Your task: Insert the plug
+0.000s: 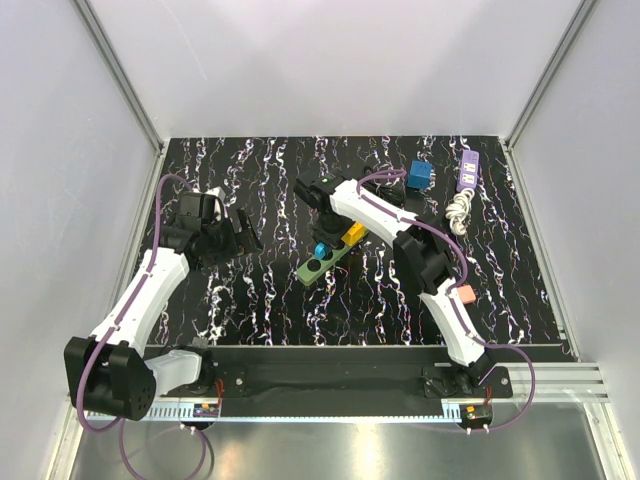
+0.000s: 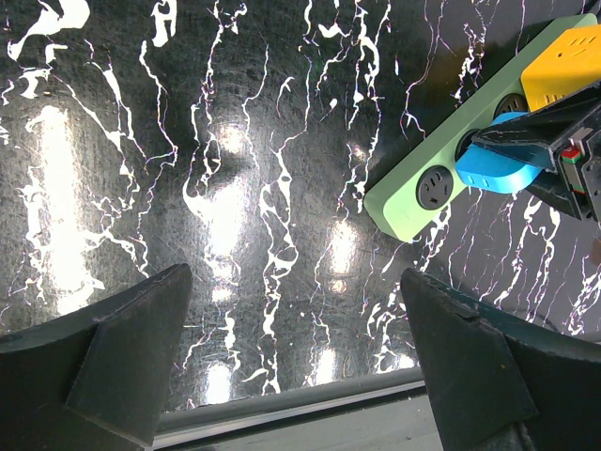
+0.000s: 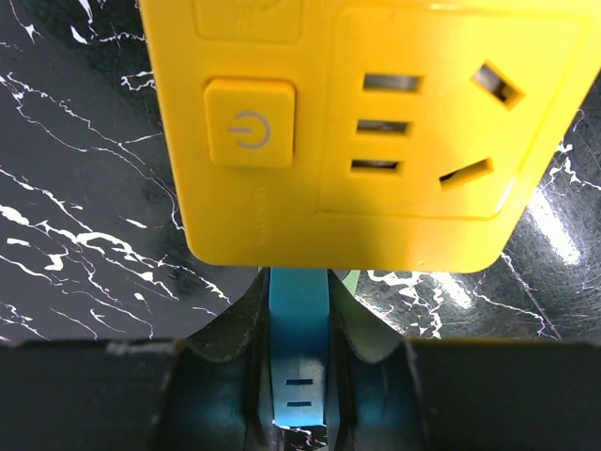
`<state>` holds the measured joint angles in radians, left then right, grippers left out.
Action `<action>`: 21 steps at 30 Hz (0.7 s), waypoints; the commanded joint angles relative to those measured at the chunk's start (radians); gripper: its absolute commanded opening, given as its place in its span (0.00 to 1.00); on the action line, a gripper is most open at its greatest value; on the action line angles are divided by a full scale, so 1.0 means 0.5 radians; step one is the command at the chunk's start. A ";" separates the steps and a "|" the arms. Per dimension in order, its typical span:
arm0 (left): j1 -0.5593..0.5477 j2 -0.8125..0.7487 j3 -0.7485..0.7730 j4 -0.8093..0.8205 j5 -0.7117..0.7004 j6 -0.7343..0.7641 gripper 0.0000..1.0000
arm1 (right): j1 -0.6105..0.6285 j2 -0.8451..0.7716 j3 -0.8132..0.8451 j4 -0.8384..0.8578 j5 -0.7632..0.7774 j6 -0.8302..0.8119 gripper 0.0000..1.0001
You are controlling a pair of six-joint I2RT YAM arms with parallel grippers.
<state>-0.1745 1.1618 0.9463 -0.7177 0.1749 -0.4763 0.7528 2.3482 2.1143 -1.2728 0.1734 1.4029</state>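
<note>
1. the right claw [image 3: 299, 395] pinches the blue plug [image 3: 299, 324] between its fingers, just beside a yellow adapter [image 3: 376, 132].
2. the plug hangs over a socket of the green power strip [image 2: 413, 197], mid worktop [image 1: 300, 310]; i cannot tell whether they touch.
3. the left claw [image 2: 296, 348] is spread wide above the worktop, left of the strip.

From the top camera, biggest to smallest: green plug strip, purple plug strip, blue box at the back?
1. green plug strip, even partly hidden.
2. purple plug strip and blue box look about alike: the strip is longer, the box wider.
</note>
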 commanded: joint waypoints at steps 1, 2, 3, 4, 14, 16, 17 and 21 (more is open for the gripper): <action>0.015 -0.050 0.028 0.015 -0.022 -0.002 0.99 | 0.019 0.188 -0.059 0.024 0.064 0.041 0.00; 0.015 -0.050 0.028 0.015 -0.019 -0.005 0.99 | 0.016 0.191 -0.062 0.024 0.073 0.044 0.00; 0.015 -0.053 0.025 0.015 -0.022 -0.005 0.99 | 0.016 0.194 -0.065 0.024 0.077 0.041 0.00; 0.015 -0.053 0.028 0.015 -0.025 -0.002 0.99 | 0.016 0.197 -0.068 0.027 0.074 0.038 0.00; 0.015 -0.072 0.028 0.018 -0.028 0.001 0.99 | 0.028 0.173 -0.108 0.113 0.058 0.023 0.00; 0.015 -0.072 0.028 0.021 -0.028 0.001 0.99 | 0.022 0.127 -0.084 0.119 0.086 0.002 0.00; 0.015 -0.072 0.028 0.018 -0.034 0.005 0.99 | 0.025 0.108 -0.075 0.116 0.116 0.001 0.00; 0.018 -0.087 0.025 0.018 -0.037 -0.002 0.99 | 0.019 0.007 -0.059 0.110 0.129 0.023 0.08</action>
<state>-0.1745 1.1522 0.9463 -0.7177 0.1745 -0.4763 0.7547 2.3440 2.1124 -1.2694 0.1810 1.4010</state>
